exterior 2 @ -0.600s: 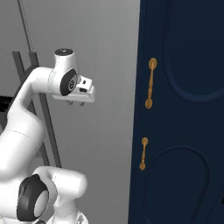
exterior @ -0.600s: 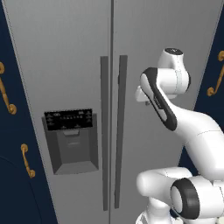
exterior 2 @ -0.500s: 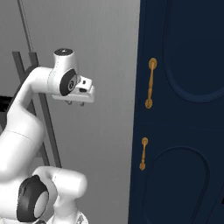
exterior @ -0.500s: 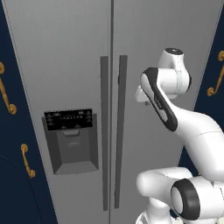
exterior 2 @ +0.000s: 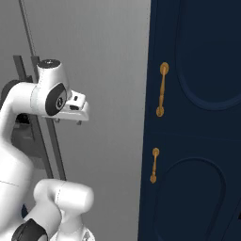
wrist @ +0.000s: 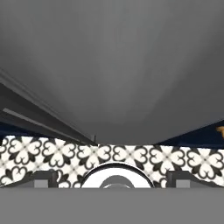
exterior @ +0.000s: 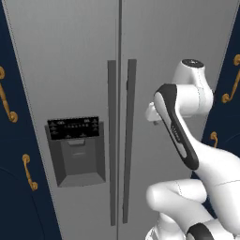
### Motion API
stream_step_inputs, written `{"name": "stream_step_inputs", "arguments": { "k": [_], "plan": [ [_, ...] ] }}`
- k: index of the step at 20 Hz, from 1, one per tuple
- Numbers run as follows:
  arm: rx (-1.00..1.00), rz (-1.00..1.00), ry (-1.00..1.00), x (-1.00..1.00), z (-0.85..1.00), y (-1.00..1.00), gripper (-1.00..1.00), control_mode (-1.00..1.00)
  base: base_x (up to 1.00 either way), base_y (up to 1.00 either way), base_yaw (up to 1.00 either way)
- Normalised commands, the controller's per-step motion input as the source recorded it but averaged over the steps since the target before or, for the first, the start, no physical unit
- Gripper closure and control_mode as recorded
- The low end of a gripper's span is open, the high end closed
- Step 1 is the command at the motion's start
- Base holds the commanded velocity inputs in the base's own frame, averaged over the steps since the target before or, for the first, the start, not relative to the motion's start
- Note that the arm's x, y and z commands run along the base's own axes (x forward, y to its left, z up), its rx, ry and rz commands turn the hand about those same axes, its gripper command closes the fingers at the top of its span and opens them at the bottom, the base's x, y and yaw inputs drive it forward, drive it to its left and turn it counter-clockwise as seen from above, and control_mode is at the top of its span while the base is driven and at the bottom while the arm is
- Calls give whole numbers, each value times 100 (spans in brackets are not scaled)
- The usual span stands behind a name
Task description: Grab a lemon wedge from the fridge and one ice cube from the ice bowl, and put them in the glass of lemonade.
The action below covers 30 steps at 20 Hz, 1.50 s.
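The grey fridge (exterior: 70,61) stands in front of me with both doors shut, its two long bar handles (exterior: 120,140) side by side at the middle seam. My gripper (exterior 2: 68,122) hangs close in front of the right door (exterior 2: 108,94), just right of the handles, pointing down. It is open with nothing between its fingers (wrist: 43,179). In the hand view the gripper (wrist: 112,178) looks down along the grey door to the floor. The lemon wedge is hidden behind the shut doors. The ice cube, the ice bowl and the glass of lemonade are out of view.
A dispenser recess (exterior: 77,157) under a black panel sits in the left door. Navy cabinets with gold handles flank the fridge on the left (exterior: 7,101) and on the right (exterior 2: 162,89). Black-and-white patterned floor tiles (wrist: 131,157) lie below.
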Motion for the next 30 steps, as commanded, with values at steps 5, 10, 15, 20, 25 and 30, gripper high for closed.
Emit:
{"name": "stream_step_inputs", "arguments": {
  "k": [5,10,15,20,25,30],
  "plan": [
    [0,0,0,-4,0,0,-100,100,-8,1,0],
    [0,0,0,0,0,0,-100,100,-77,43,2],
    [0,0,0,0,0,0,-100,100,-42,55,6],
    [0,0,0,0,0,0,-100,100,-29,46,9],
    [0,0,0,0,0,0,-100,100,25,44,54],
    [0,0,0,0,0,0,-100,100,66,23,85]
  ]
}}
